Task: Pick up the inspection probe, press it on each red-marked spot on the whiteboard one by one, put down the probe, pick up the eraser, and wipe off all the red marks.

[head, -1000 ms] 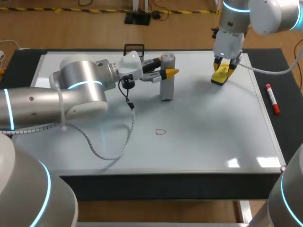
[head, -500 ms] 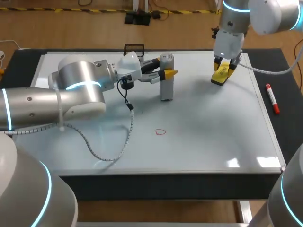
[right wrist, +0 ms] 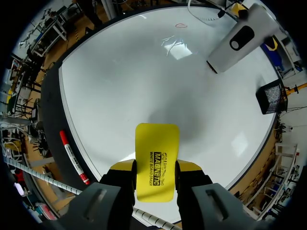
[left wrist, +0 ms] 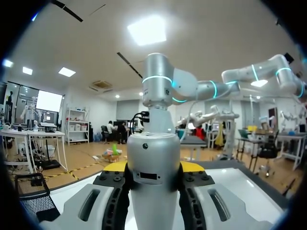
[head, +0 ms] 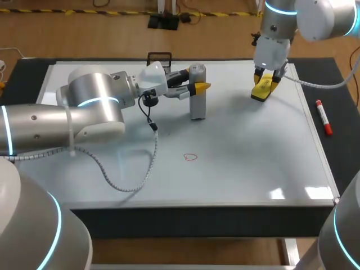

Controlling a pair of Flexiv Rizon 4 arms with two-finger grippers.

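Observation:
The grey inspection probe [head: 197, 100] stands upright on the whiteboard [head: 253, 157], back of centre. My left gripper [head: 198, 86] is shut on its upper part; in the left wrist view the probe [left wrist: 153, 187] fills the gap between the yellow fingertips [left wrist: 114, 166]. One small red mark [head: 191, 157] lies nearer the front, apart from the probe. At the back right, my right gripper [head: 264, 83] is shut on the yellow eraser [head: 260, 93], which is a little above the board. In the right wrist view the eraser [right wrist: 157, 160] sits between both fingers, and the probe [right wrist: 242, 38] and red mark [right wrist: 180, 25] lie ahead.
A red marker [head: 323, 117] lies on the black table strip right of the whiteboard, also beside my right gripper as the marker [right wrist: 72, 155]. A small black wire basket [head: 159, 58] stands at the board's back edge behind the left gripper.
My left gripper and the probe have shifted very slightly to the left. The right arm and eraser have not moved.

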